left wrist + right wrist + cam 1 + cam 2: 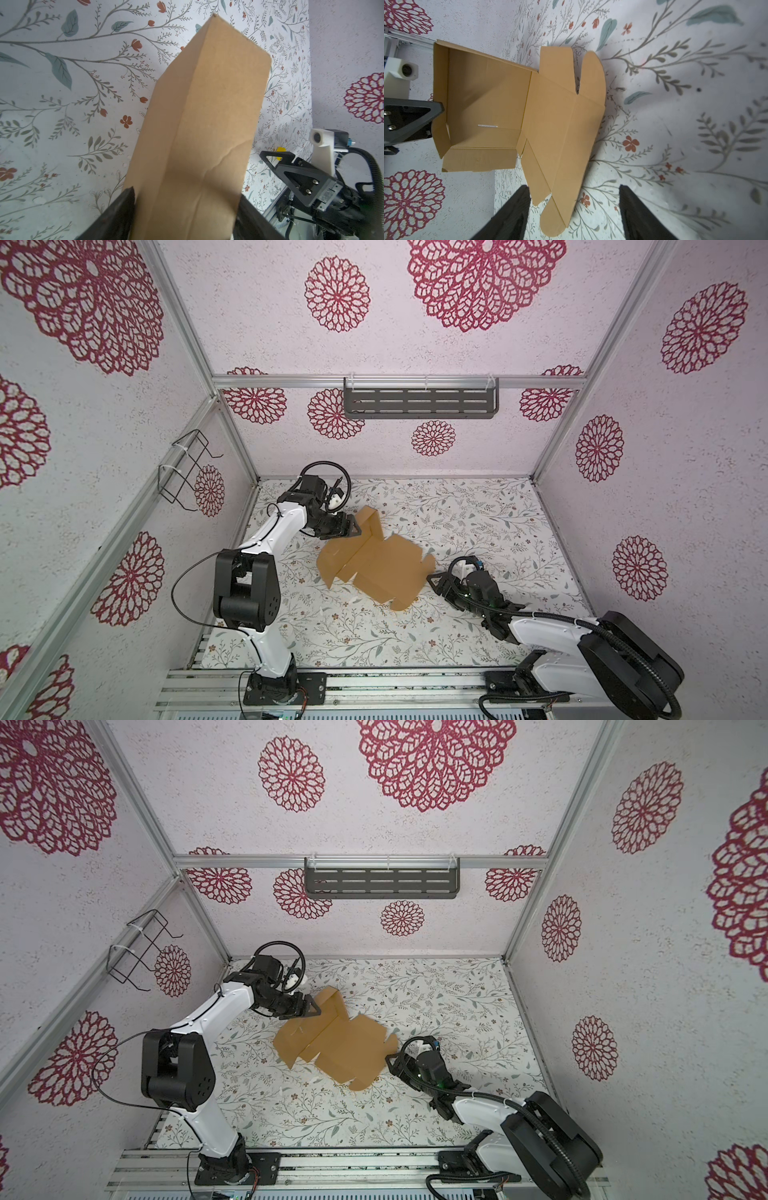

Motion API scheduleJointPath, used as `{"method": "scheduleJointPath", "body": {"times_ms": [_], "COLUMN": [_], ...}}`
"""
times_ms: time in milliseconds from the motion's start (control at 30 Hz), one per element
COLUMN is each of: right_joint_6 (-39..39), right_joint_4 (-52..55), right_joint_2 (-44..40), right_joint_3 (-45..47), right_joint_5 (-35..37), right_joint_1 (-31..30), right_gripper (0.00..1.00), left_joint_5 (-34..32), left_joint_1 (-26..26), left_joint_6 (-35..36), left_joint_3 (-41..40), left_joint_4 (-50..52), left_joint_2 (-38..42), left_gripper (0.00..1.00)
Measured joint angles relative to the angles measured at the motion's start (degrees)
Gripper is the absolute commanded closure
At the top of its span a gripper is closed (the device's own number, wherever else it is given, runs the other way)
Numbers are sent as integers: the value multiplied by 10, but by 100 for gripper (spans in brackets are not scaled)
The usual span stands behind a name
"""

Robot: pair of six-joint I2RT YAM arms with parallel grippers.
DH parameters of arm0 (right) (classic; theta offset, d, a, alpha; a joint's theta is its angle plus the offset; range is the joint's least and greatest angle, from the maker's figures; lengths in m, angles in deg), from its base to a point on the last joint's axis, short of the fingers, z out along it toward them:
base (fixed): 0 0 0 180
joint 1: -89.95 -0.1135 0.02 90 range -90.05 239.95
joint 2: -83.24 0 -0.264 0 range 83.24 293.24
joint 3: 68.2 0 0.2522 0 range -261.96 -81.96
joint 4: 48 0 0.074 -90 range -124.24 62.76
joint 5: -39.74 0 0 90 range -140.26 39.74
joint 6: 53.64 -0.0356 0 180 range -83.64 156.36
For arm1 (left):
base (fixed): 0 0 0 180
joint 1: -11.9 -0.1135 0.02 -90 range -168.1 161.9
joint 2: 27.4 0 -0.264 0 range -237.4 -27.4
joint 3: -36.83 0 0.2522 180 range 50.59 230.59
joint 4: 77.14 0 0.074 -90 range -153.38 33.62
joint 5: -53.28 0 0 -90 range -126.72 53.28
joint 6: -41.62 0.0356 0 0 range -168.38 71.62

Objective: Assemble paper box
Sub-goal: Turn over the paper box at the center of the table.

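Observation:
The paper box is a tan die-cut cardboard sheet lying partly folded at the middle of the floral table. Its far-left flap stands up. My left gripper is at that flap. In the left wrist view the creased flap fills the gap between the wide-apart fingers of the left gripper. My right gripper sits low at the sheet's near-right corner. In the right wrist view the box spreads ahead, and a rounded tab lies on the table between the open fingers of the right gripper, untouched.
A grey slotted shelf hangs on the back wall and a black wire basket on the left wall. Small white scraps lie by the box's front edge. A tiny yellow piece shows behind the right gripper.

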Motion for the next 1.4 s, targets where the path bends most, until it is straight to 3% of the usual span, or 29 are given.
{"method": "scheduleJointPath", "body": {"times_ms": [400,767,967,1033,1167,1233,1400], "right_joint_6": [-22,-68,-84,-87,-83,-83,-70], "right_joint_4": [-91,-249,-292,-299,-297,-291,-252], "right_joint_2": [100,233,251,251,249,245,217], "right_joint_3": [-7,-24,-24,-24,-29,-32,-44], "right_joint_5": [-12,-56,-72,-76,-81,-82,-96], "right_joint_1": [0,17,21,23,24,25,33], "right_gripper": [36,70,88,91,100,100,100], "left_joint_5": [28,37,38,38,38,37,21], "left_joint_1": [-14,-16,-16,-16,-16,-16,-19], "left_joint_6": [-16,-19,-19,-20,-25,-26,-25], "left_joint_3": [-11,-14,-16,-16,-20,-23,-24], "left_joint_4": [-13,-19,-21,-21,-22,-21,-16], "left_joint_2": [0,-3,-3,-3,-3,-3,17], "left_gripper": [28,28,27,24,7,1,3]}}
